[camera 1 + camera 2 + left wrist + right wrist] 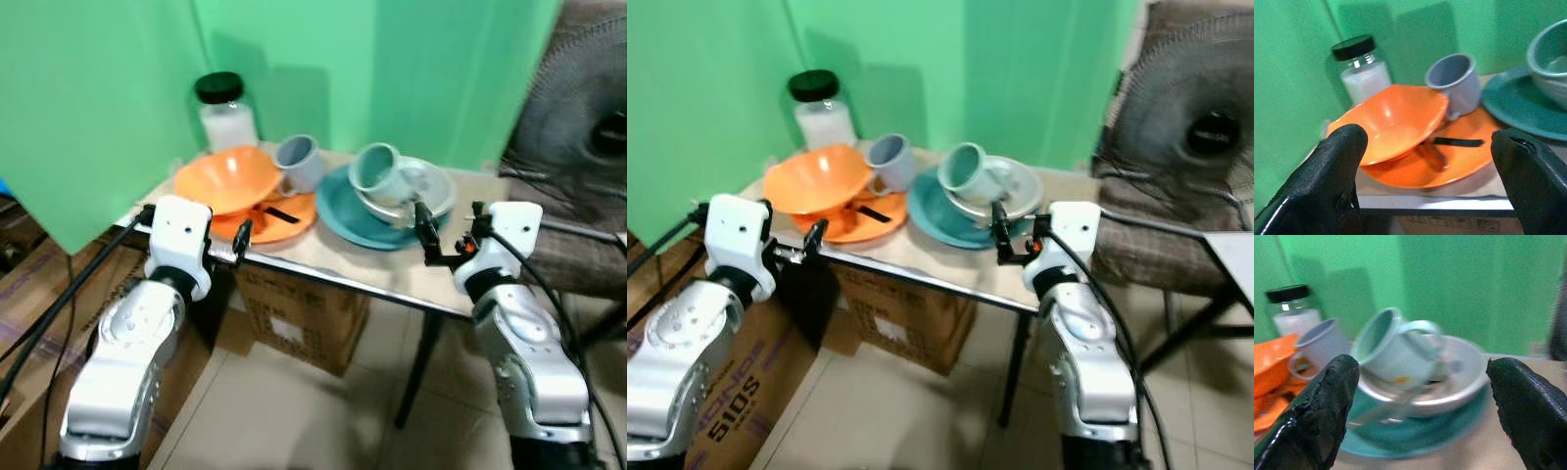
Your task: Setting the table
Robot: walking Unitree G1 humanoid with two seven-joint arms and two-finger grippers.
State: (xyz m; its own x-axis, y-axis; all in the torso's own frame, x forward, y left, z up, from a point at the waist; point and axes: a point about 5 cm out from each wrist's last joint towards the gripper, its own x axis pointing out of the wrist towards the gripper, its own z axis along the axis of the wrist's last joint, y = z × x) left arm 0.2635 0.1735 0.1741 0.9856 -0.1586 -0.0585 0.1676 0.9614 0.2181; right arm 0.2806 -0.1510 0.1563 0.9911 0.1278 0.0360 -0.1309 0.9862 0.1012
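Glossy orange bowl (1393, 120), glass jar (1362, 73) with black lid, smooth teal plate (353, 215), cardboard box (304, 313)

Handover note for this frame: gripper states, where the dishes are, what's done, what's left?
Left gripper: open, at the table edge facing the orange bowl and orange plate.
Right gripper: open, before the teal plate that holds a pale bowl with a tipped teal mug.
Grey mug and jar lie behind.
Done: nothing laid out; dishes stacked.
Left: unstack and set places.
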